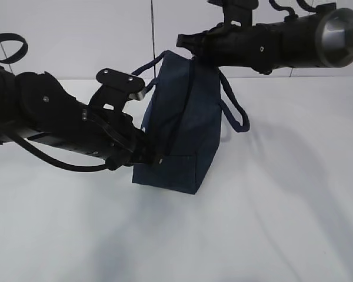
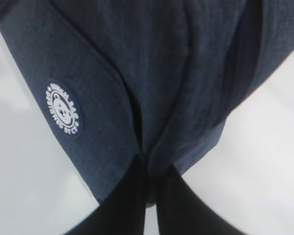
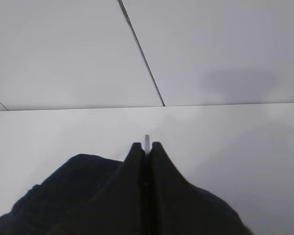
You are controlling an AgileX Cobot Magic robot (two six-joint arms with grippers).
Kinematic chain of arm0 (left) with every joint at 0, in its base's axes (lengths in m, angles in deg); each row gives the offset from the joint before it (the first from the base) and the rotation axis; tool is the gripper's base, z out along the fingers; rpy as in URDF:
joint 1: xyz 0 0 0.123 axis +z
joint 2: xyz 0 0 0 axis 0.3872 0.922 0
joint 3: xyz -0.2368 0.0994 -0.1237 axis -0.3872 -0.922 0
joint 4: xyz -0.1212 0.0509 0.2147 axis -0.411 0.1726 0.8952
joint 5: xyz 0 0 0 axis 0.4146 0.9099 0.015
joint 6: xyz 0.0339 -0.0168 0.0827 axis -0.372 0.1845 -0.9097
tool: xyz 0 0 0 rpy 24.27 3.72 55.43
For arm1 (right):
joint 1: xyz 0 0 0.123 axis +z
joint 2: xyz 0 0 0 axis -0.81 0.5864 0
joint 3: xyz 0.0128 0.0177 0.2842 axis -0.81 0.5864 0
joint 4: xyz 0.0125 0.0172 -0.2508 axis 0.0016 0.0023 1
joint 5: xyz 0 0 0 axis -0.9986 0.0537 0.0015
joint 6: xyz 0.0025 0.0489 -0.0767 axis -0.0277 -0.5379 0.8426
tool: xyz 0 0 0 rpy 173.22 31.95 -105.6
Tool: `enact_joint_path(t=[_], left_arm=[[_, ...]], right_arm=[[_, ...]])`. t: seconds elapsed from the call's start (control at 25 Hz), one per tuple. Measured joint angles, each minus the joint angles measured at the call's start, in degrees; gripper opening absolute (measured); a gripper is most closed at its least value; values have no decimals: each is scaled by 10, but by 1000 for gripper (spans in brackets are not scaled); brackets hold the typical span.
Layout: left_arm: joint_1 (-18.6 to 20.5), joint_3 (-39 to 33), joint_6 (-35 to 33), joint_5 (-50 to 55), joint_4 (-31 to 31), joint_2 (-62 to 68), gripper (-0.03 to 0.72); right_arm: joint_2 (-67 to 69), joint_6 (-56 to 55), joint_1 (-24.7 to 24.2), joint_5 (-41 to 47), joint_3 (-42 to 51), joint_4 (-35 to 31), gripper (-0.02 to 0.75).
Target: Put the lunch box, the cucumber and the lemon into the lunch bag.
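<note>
The navy lunch bag [image 1: 185, 129] stands upright on the white table, its zipper line running over the top and down the near end. My left gripper [image 1: 155, 156] is shut on a fold of the bag's fabric low at that end. In the left wrist view its fingers [image 2: 132, 196] pinch the cloth of the lunch bag [image 2: 152, 73]. My right gripper [image 1: 181, 41] hovers at the bag's top far corner, shut on a thin silver pull [image 3: 147, 140] that pokes out between the tips of the right gripper [image 3: 146, 147]. The lunch box, cucumber and lemon are out of view.
Two loop handles [image 1: 235, 111] hang off the bag's sides. A round white logo patch [image 2: 63, 108] sits on the bag's left side. A white wall with a dark seam [image 3: 139, 54] rises behind the table [image 1: 270, 223].
</note>
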Motion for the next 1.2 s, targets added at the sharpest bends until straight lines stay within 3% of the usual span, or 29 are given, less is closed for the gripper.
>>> enact_joint_path(t=[0.48,0.6,0.72,0.84,1.2], left_arm=[[0,12,0,44,-22,0,11],[0,24,0,71,-33,-6,87],[0,33,0,99,-39,-21,237],[0,39,0,138,-55,-45,327],[24,101,26,269,-63,-80,355]], right_arm=[[12,0,-5,29,-2,0,0],[12,0,-5,39,-2,1,0],[12,0,-6,47,-2,2,0],[12,0,-6,49,-2,2,0],[0,0,-6,60,-2,4,0]])
